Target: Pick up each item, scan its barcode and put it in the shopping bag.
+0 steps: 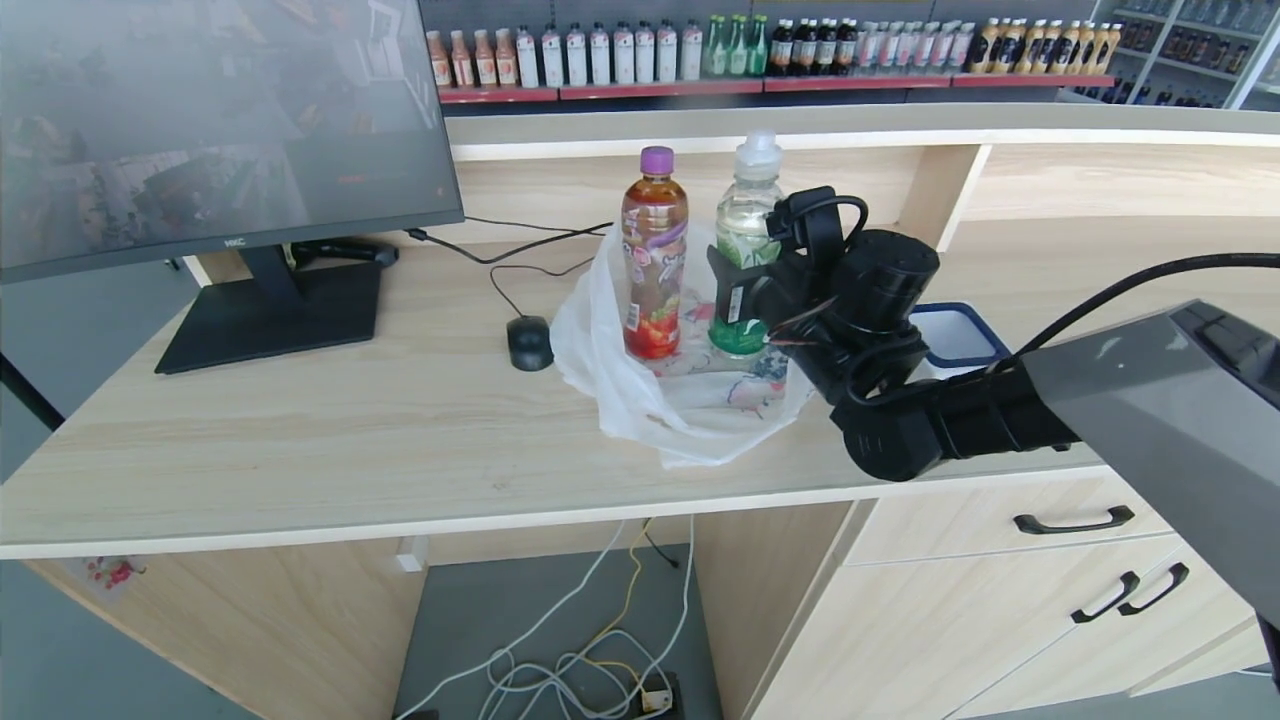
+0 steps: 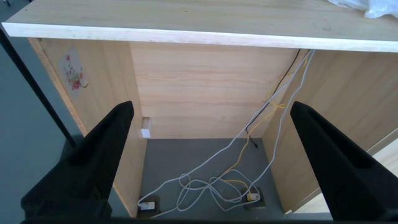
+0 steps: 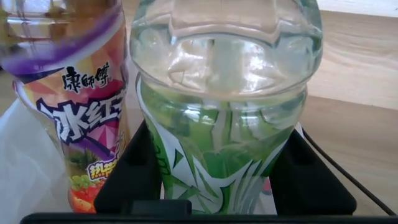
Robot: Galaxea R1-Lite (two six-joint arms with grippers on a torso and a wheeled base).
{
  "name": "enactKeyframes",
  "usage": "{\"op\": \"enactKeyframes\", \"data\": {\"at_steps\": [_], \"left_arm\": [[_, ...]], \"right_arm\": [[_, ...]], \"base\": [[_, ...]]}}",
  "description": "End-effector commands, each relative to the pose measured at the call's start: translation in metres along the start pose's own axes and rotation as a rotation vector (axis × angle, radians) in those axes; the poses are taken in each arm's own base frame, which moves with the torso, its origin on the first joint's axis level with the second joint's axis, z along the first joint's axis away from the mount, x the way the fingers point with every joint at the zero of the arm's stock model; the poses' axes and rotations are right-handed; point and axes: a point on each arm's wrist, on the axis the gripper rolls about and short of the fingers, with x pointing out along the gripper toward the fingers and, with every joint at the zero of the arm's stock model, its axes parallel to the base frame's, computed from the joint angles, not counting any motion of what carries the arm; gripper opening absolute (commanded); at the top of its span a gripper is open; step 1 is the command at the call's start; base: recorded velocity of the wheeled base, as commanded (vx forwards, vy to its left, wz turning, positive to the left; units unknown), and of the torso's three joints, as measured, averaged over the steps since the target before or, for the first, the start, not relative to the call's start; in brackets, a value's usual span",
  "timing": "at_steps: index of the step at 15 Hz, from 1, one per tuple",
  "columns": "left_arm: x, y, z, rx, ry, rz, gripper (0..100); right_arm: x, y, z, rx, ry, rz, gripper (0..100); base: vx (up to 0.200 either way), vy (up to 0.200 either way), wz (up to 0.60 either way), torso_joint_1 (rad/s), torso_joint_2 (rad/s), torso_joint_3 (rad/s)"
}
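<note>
So the right gripper (image 1: pixel 742 292) is clamped on the clear bottle (image 1: pixel 748 215), the one with the green label. Its black fingers (image 3: pixel 311 177) press against either side of the label. That bottle stands upright inside the white shopping bag (image 1: pixel 640 400), just beside the tea bottle (image 1: pixel 655 260) with the purple cap, also upright in the bag. The two bottles are a little apart, so there's a small gap on that side.

The bag sits mid-counter (image 1: pixel 350 430) and its front fold comes close to the counter's front edge. Behind the bottles a raised ledge (image 1: pixel 700 130) runs along the back, so it's tight back there. The mouse (image 1: pixel 529 342) lies just beside the bag on the robot's left. Past it there's a wide stretch of bare wood out to the monitor (image 1: pixel 200 120) and its stand. On the other side a blue-rimmed tray (image 1: pixel 950 307) sits near the right arm, partly hidden by it.

The left gripper (image 2: pixel 212 107) hangs in front of the counter, about level with its top, jaws spread wide with nothing in them. Ahead of it is the open kneehole with cables (image 2: pixel 211 186) on the floor, and drawers (image 1: pixel 1073 522) close it off on the right
</note>
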Motion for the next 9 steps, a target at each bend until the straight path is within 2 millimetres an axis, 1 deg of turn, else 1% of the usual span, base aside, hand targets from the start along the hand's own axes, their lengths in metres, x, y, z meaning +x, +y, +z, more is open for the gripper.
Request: {"op": "enactKeyframes", "data": {"at_steps": [1,4,9], "left_arm": [[0.0,0.0,0.0,0.0,-0.001,0.001,100],[0.0,0.0,0.0,0.0,-0.001,0.001,100],[0.0,0.0,0.0,0.0,-0.001,0.001,100]], "right_arm": [[0.0006,0.002,-0.0091,-0.002,0.021,0.004,0],[0.0008,0.0031,-0.0148,-0.003,0.033,0.007,0],[0.0004,0.003,-0.0183,0.017,0.042,0.008,0]], "base": [[0.0,0.0,0.0,0.0,0.0,0.0],[0.0,0.0,0.0,0.0,0.0,0.0],[0.0,0.0,0.0,0.0,0.0,0.0]]}}
